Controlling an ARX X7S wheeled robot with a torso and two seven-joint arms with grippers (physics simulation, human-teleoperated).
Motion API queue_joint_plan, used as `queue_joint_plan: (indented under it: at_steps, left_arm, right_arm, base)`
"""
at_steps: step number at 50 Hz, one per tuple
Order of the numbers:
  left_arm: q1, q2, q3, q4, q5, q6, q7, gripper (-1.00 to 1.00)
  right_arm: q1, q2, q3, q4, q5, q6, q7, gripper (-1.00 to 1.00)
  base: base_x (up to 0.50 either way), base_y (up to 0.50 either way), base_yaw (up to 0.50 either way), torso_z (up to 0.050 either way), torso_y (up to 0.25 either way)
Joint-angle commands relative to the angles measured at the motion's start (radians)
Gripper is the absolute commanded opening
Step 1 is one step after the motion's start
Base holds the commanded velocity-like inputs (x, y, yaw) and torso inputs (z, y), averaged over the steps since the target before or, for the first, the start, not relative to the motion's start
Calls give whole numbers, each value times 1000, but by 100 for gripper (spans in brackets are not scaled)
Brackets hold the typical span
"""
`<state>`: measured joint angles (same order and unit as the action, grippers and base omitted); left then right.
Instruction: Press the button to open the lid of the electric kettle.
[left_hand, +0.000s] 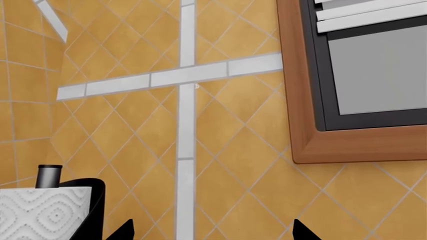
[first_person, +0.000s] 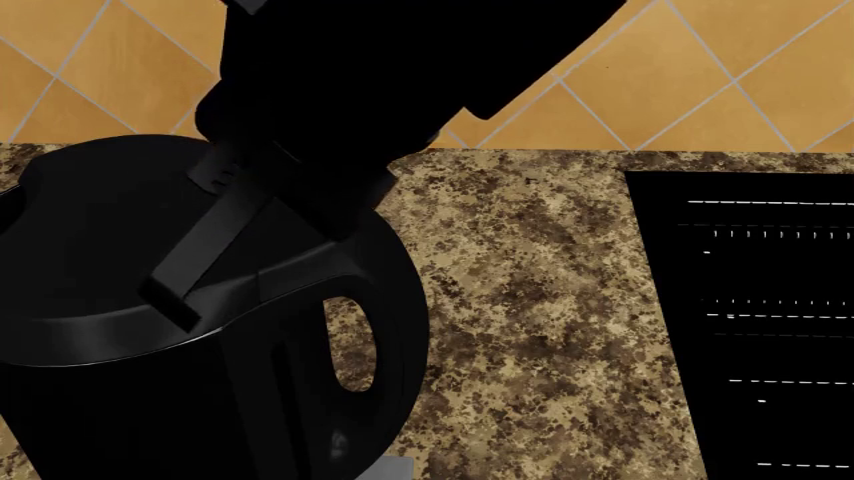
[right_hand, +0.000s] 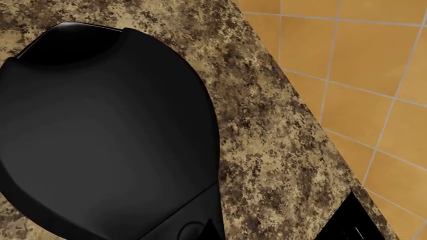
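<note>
The electric kettle (first_person: 134, 400) stands at the left of the head view, glossy black, with its loop handle (first_person: 380, 330) turned toward the counter. Its domed lid (first_person: 94, 250) lies down on the body and fills the right wrist view (right_hand: 100, 125). The small round button (right_hand: 187, 232) sits at the lid's handle end. My right gripper (right_hand: 212, 230) is shut, showing as a single dark tip just beside the button; whether it touches is unclear. In the head view it (first_person: 171, 300) reaches down over the lid and the button is hidden. My left gripper (left_hand: 212, 232) is open and empty, facing the tiled wall.
The kettle stands on a brown speckled counter (first_person: 534, 300). A flat black panel with thin white lines (first_person: 761, 320) lies at the right. The orange tiled wall (first_person: 694, 80) is behind. A paper towel roll (left_hand: 40, 212) and a wooden window frame (left_hand: 300, 100) face the left gripper.
</note>
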<state>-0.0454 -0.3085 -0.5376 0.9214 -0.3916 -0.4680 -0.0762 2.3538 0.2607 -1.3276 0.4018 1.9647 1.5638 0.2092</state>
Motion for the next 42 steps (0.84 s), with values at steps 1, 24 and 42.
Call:
queue_joint_plan:
  at_steps: [1, 24, 42]
  left_arm:
    - [-4, 23, -34, -17, 29, -23, -13, 100]
    - [2, 14, -30, -14, 24, -24, -28, 100]
    - [5, 6, -25, -13, 20, -23, -38, 100]
  right_arm:
    - [-9, -21, -11, -5, 0, -10, -28, -100]
    - [-51, -15, -79, -37, 26, -36, -14, -100]
    - [-51, 0, -123, -56, 55, -48, -1, -100]
  base:
    - [0, 0, 0, -12, 0]
    - [1, 0, 0, -13, 0]
    - [3, 1, 0, -14, 0]
